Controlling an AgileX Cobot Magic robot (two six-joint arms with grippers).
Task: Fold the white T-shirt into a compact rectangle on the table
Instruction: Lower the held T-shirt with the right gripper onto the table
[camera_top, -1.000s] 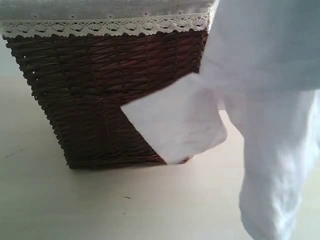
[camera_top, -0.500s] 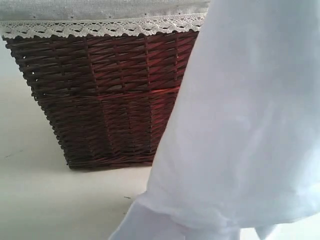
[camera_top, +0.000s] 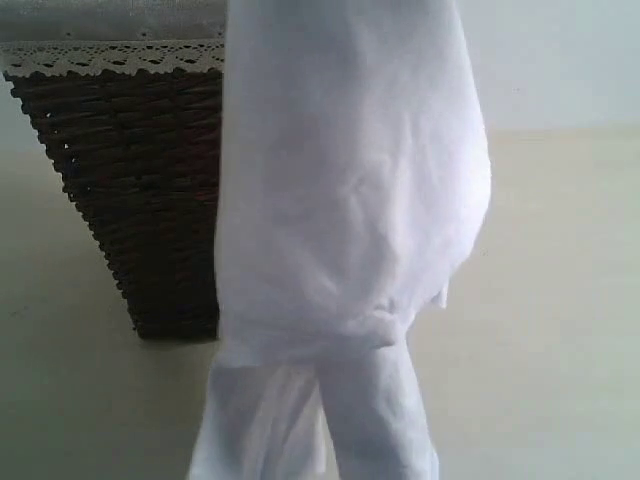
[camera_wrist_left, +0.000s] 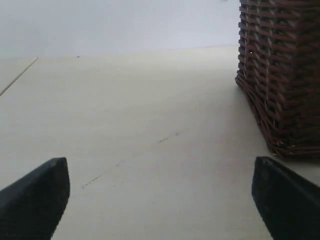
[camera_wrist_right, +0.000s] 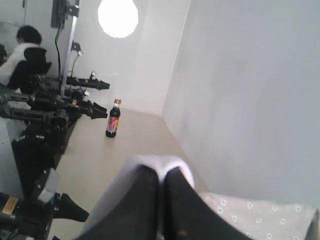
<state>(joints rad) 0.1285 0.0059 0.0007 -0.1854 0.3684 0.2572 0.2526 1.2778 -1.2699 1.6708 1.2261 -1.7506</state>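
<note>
One end effector (camera_wrist_right: 161, 176) clamps T-shirt (camera_top: 350, 200)

In your exterior view the T-shirt (camera_top: 350, 200) hangs at centre, in front of the basket (camera_top: 130, 190), which stands on the surface (camera_top: 550, 300) at left. Your left tool (camera_wrist_left: 160, 185) hovers low over the surface near the basket's foot, jaws apart. Your right tool (camera_wrist_right: 161, 175) pinches a T-shirt fold; a bottle (camera_wrist_right: 113, 118) stands well beyond.

The white T-shirt (camera_top: 350, 200) hangs limp and bunched below my right claw (camera_wrist_right: 161, 184). A fold of its plain cloth is pinched at my fingertips, and the lower part gathers into two drooping tails. The table (camera_top: 550, 300), cream and matte, lies flat beneath.
</note>
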